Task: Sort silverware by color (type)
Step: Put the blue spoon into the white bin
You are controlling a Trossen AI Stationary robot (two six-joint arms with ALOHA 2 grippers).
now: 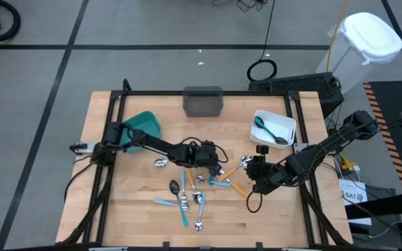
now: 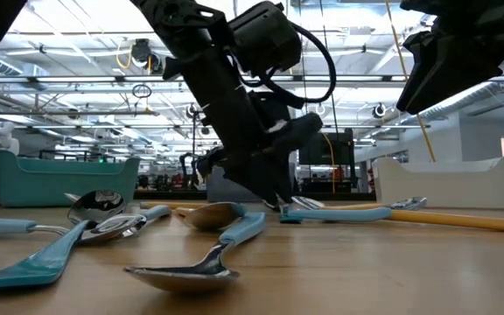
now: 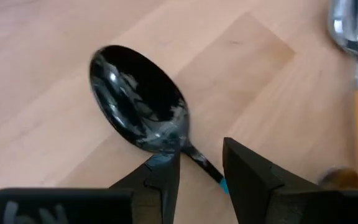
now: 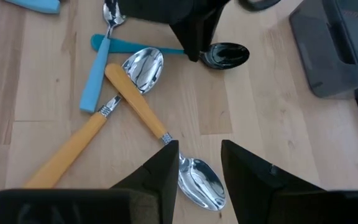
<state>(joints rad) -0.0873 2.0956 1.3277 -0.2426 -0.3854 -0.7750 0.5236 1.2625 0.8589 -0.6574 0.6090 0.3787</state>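
While two black-headed spoons with blue handles already sit in the white bin (image 1: 287, 124) at upper right of the high view, most of the silverware (image 1: 190, 196) is unsorted: a loose scatter of blue- and orange-handled pieces on the worktop (image 1: 117, 209), centre to lower centre. The teal bin (image 1: 144, 125) at left stands upright; I can't see anything in it. The grey bin (image 1: 203, 102) at top centre shows nothing inside. Judgement: early stage, roughly two pieces done, the rest to go.

Left pincer (image 3: 201, 165): low over the pile's upper right part, straddling the neck of a black spoon (image 3: 138, 99) that has a teal-blue handle. Jaws are narrow, set either side of the neck. In the left wrist view one finger seems to touch the bowl's base while the other stands just off the stem, so not a firm grip yet. The spoon lies flat on the wood. In the right wrist view it sits beside the crossed orange and blue handles.

Right pincer (image 4: 201, 165): to the right of the pile in the high view, hovering above a silver spoon (image 4: 199, 182) with an orange handle. Jaws part open, narrow gap, holding nothing. In the low view it hangs clear of the worktop at upper right.

Next, likely: left closes on the black spoon and carries it to the white bin.
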